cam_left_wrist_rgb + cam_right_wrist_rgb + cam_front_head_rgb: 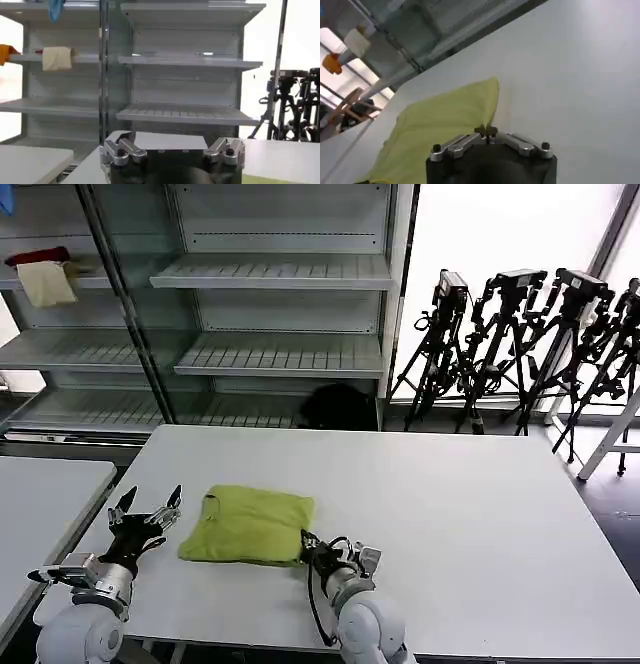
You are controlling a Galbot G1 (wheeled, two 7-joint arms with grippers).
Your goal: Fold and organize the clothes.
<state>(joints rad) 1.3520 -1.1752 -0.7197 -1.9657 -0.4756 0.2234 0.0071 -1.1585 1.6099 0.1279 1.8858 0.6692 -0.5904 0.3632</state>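
Already folded T-shirt (248,525) — soft, thin (pinch edges); right gripper (306,542) closed at its corner, left gripper (150,506) open.

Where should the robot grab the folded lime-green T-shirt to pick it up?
Probably the near right corner of the lime-green T-shirt, coming from the robot's right side, low along the white table. The shirt lies flat, folded into a rectangle, so only its edges offer something to pinch. The right gripper is already at that corner, fingers closed; the left gripper sits open beside the shirt's left edge.
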